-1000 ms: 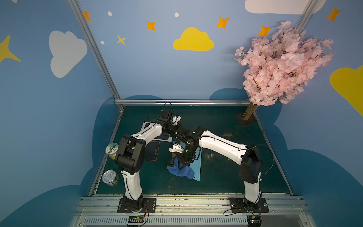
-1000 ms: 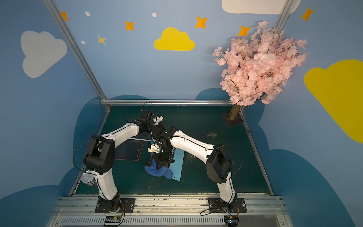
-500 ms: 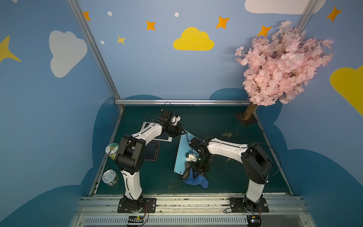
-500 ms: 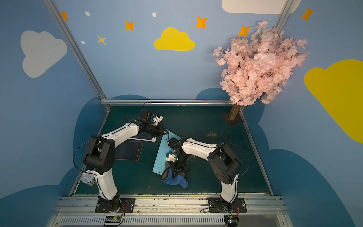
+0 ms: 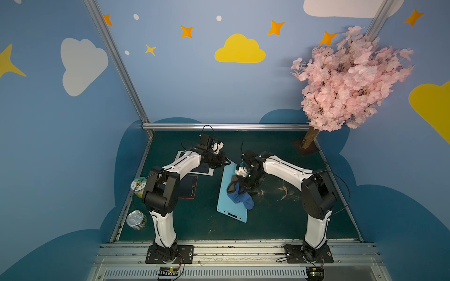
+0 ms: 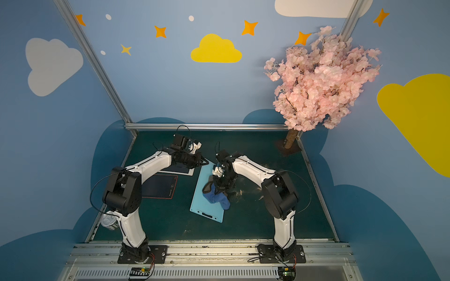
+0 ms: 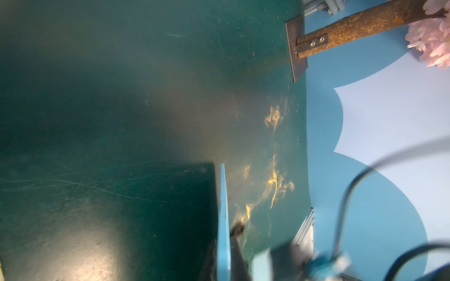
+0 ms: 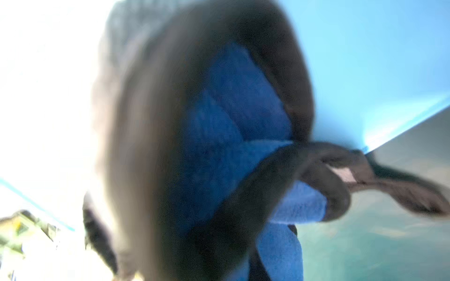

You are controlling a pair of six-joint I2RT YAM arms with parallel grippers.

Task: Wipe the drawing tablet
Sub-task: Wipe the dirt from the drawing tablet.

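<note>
Scuffed green tabletop (image 5: 267,219); fuzzy blue cloth (image 5: 239,198) on flat tablet (image 5: 229,209).

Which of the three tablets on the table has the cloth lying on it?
The light blue tablet carries the blue cloth; the red-edged tablet and the white-framed tablet have none.
</note>
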